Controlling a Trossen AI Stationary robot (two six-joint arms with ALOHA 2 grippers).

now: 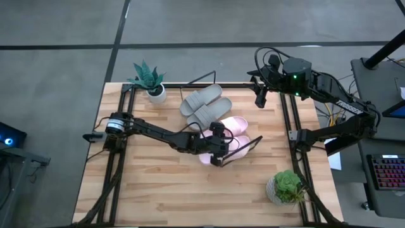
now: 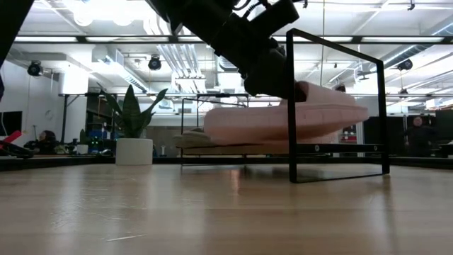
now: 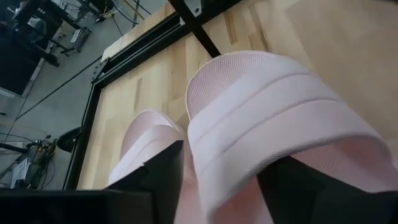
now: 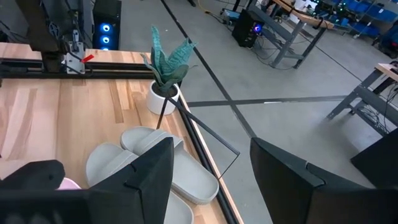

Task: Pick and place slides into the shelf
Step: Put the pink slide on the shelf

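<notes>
a: start from the high view. where is the left gripper (image 1: pixel 218 151)?

b: out over the middle of the table (image 1: pixel 158 190), at the near end of the shelf (image 1: pixel 253 143). a pink slide (image 1: pixel 212 154) sits right at its fingertips. the second pink slide (image 1: pixel 235 124) lies just beyond it, and the two grey slides (image 1: pixel 205 104) lie farther past that, side by side and touching.

a: and the right gripper (image 1: pixel 261 95)?

b: it hangs back by the far right corner of the table, well away from the slides. a spiky potted plant (image 1: pixel 149 81) stands at the far left, a bushy one (image 1: pixel 286 185) at the near right.

a: low view?

b: the left arm comes down from above onto a pink slide (image 2: pixel 283 117), which rests slanted on the shelf's black wire frame (image 2: pixel 336 106). a grey slide (image 2: pixel 195 139) shows behind it.

a: left wrist view: is the gripper holding?

b: its dark fingers (image 3: pixel 158 180) stand on either side of the pink slide's strap (image 3: pixel 280 137), moderately apart; i cannot tell if they still press it. the other pink slide (image 3: pixel 146 140) lies just alongside.

a: right wrist view?

b: the right gripper's fingers (image 4: pixel 149 171) are spread wide with nothing between them. past them lie the grey slides (image 4: pixel 149 162), with the spiky plant (image 4: pixel 165 68) beyond.
</notes>
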